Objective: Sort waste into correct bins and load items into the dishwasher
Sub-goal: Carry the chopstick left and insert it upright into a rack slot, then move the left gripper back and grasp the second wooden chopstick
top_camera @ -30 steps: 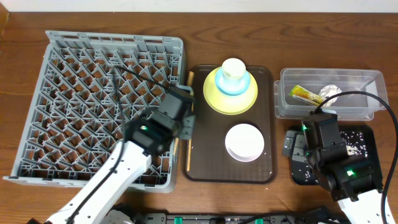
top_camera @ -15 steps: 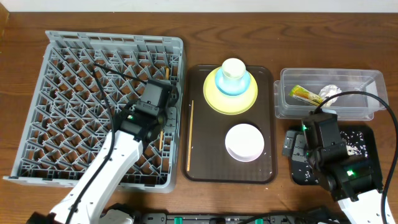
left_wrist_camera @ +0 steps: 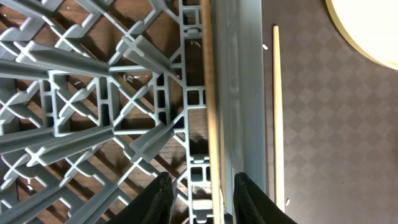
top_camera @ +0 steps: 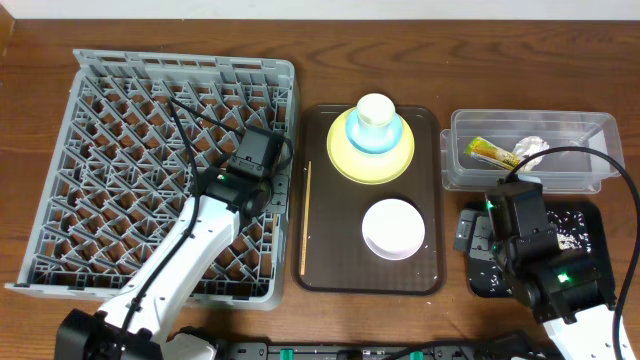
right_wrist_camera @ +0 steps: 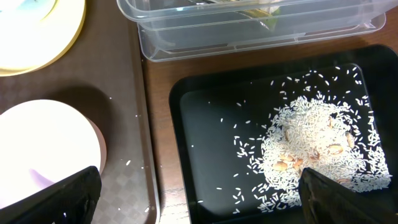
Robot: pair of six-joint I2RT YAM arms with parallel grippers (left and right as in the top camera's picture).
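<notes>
My left gripper (left_wrist_camera: 203, 194) hangs over the right side of the grey dishwasher rack (top_camera: 180, 62) with its jaws open. One chopstick (left_wrist_camera: 208, 93) lies between the fingers along the rack's inner wall, touched by neither. The other chopstick (top_camera: 305, 215) lies on the brown tray (top_camera: 330, 250). On that tray a white cup (top_camera: 375, 110) sits in a light blue bowl (top_camera: 352, 130) on the yellow plate (top_camera: 345, 155), with a white bowl (top_camera: 393, 228) nearer. My right gripper (right_wrist_camera: 199, 199) stands wide open over the black tray (right_wrist_camera: 211, 124) holding rice scraps (right_wrist_camera: 317, 149).
The clear tub (top_camera: 460, 150) at the back right holds the green-and-yellow wrapper (top_camera: 490, 152) and the white tissue (top_camera: 530, 150). It stands close behind the black tray. The rack's right wall (left_wrist_camera: 245, 93) separates the rack floor from the brown tray.
My left gripper moved left from the brown tray's edge into the rack with a chopstick. Its jaws then opened and the chopstick now lies free. The right arm stayed still.
</notes>
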